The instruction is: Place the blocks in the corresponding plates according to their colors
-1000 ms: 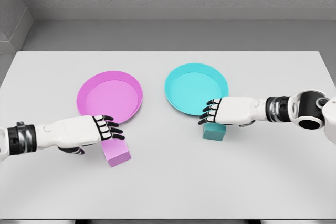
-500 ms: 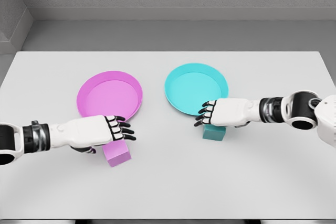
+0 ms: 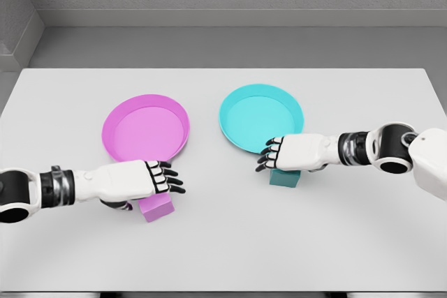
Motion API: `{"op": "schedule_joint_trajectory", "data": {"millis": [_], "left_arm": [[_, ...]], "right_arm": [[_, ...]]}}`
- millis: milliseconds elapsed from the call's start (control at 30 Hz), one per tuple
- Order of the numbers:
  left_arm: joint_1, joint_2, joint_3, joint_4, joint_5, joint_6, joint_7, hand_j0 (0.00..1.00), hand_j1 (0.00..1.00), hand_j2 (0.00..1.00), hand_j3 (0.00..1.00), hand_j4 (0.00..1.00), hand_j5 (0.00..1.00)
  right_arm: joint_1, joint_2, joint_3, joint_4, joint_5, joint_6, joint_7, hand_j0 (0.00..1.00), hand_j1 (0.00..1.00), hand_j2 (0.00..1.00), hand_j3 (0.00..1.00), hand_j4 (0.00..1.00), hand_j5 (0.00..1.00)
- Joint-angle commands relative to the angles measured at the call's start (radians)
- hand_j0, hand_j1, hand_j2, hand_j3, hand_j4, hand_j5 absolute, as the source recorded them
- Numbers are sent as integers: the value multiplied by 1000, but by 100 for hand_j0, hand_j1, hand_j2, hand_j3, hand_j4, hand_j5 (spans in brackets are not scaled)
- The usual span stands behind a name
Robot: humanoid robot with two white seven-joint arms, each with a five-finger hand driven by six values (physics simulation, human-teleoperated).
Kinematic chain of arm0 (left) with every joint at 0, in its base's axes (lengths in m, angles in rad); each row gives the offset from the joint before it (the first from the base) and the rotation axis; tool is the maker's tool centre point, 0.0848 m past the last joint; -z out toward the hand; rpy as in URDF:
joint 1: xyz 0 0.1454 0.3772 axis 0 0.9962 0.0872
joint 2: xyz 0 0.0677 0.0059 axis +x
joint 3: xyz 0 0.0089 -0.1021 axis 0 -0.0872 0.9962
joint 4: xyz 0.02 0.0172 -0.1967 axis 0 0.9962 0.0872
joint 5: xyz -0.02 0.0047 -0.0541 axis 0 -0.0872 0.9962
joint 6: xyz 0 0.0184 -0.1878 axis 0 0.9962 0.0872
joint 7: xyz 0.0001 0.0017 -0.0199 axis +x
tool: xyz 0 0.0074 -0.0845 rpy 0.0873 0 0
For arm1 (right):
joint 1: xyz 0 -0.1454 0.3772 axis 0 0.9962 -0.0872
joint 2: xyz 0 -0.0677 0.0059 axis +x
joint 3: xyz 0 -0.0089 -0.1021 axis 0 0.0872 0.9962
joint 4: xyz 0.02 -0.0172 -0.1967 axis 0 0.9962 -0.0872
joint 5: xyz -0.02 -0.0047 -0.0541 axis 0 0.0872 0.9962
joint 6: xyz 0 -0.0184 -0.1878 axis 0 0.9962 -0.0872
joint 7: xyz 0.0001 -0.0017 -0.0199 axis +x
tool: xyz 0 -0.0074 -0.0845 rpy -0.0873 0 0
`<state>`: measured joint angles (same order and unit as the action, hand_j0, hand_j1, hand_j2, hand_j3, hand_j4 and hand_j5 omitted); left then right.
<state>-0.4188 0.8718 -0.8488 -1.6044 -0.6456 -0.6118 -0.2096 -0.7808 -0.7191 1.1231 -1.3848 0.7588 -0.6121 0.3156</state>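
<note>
Left hand [image 3: 143, 181] rests over our pink block [image 3: 156, 206], fingers extended, nothing grasped; right hand [image 3: 286, 155] likewise over the teal block [image 3: 285, 177], beside the teal plate [image 3: 261, 116].

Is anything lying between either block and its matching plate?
Nothing visible does. The pink block sits just in front of the pink plate, the teal block just in front of the teal plate, with only bare table between. Each hand covers its block.

magenta plate [image 3: 119, 120], cyan plate [image 3: 234, 102], magenta block [image 3: 158, 207], teal block [image 3: 285, 178], white table [image 3: 223, 249]
</note>
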Motion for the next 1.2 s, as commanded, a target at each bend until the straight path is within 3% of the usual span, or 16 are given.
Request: {"op": "schedule_joint_trajectory", "data": {"millis": [0,133,667,967,1067,1167], "left_arm": [[0,-8,-4,11,6,1,-1,100,100,100,100,100,100],[-2,-20,-10,29,-2,1,1,100,100,100,100,100,100],[-3,-56,-33,70,-14,1,-1,100,100,100,100,100,100],[-2,-63,-38,78,-23,1,-1,100,100,100,100,100,100],[-3,-65,-41,81,-23,1,-1,100,100,100,100,100,100],[-2,-65,-41,80,-25,1,-1,89,89,89,89,89,89]], "right_arm": [[0,0,0,1,1,1,14,93,93,93,93,93,93],[2,0,0,0,2,1,14,84,84,84,84,84,84],[-2,15,-2,-7,4,1,26,65,65,65,65,65,65],[-11,17,-17,-13,-12,1,26,61,61,61,61,61,61],[-11,15,-17,-45,-13,1,26,61,61,61,61,61,61],[-11,17,-17,-49,-15,1,25,61,61,61,61,61,61]]}}
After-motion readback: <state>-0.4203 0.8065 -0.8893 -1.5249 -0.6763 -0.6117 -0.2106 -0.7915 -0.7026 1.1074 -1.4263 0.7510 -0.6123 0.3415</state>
